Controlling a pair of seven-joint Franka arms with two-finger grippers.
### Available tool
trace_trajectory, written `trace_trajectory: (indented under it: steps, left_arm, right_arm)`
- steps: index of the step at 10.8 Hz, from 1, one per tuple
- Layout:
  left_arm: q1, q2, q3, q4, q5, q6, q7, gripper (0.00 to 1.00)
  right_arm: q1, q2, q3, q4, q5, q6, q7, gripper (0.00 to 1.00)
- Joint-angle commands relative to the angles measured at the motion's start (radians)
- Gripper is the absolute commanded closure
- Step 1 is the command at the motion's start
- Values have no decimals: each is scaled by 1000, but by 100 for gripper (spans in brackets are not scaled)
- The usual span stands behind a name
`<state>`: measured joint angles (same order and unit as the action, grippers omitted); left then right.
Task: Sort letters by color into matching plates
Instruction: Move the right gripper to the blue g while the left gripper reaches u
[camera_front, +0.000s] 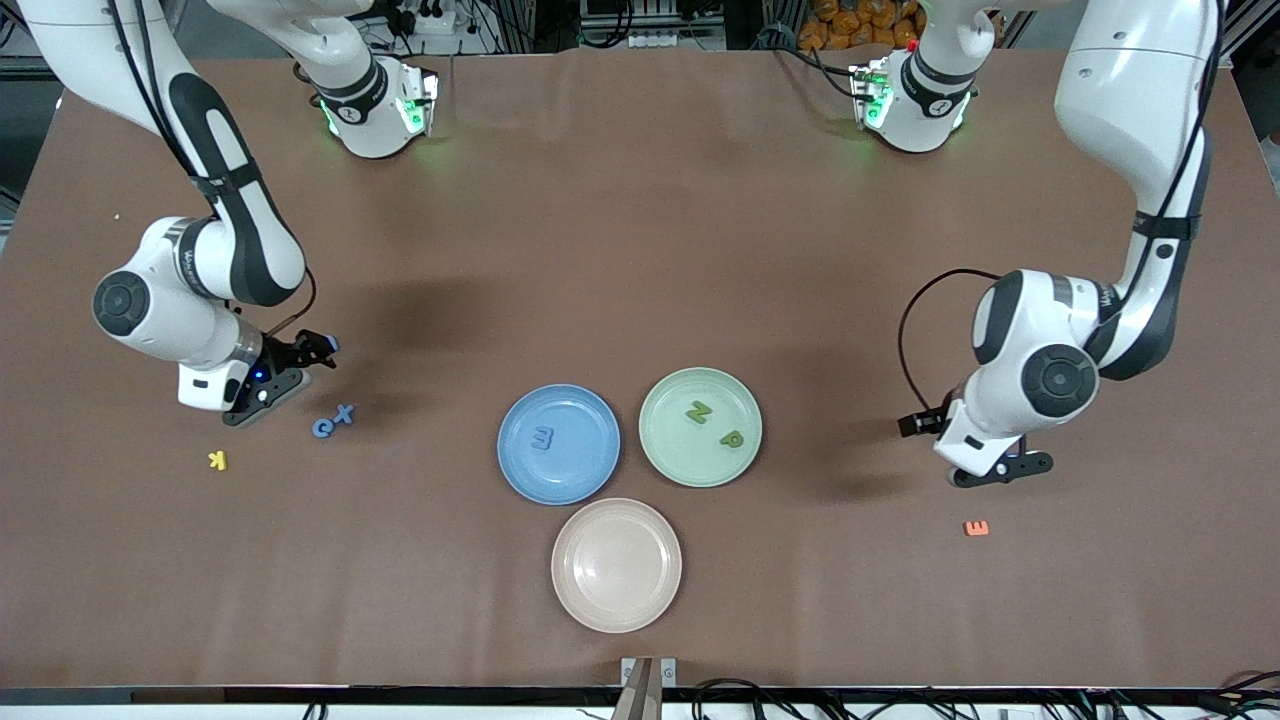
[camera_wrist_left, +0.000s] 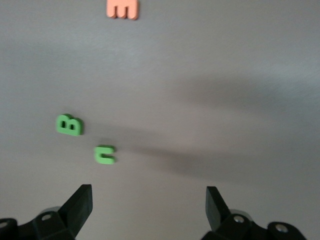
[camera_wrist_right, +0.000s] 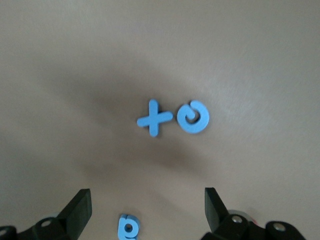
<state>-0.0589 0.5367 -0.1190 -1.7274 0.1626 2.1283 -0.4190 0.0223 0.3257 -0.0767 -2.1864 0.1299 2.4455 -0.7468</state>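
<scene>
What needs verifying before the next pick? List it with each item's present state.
1. Left end effector open, holding nothing: ok.
2. Right end effector open, holding nothing: ok.
3. Blue plate holds only a blue letter E: ok.
4. Green plate holds only green letters, N and P: ok.
5. All blue letters sorted: not ok; blue X, blue G and another blue letter lie on the table.
6. All green letters sorted: not ok; green B and a second green letter lie on the table.
</scene>
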Motion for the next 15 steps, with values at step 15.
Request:
trace_trajectory:
  steps: [15]
  left_arm:
    - [146, 12, -14, -285, 11, 409, 233, 0]
  right_arm:
    - [-51, -40, 14, -302, 8, 303, -11, 0]
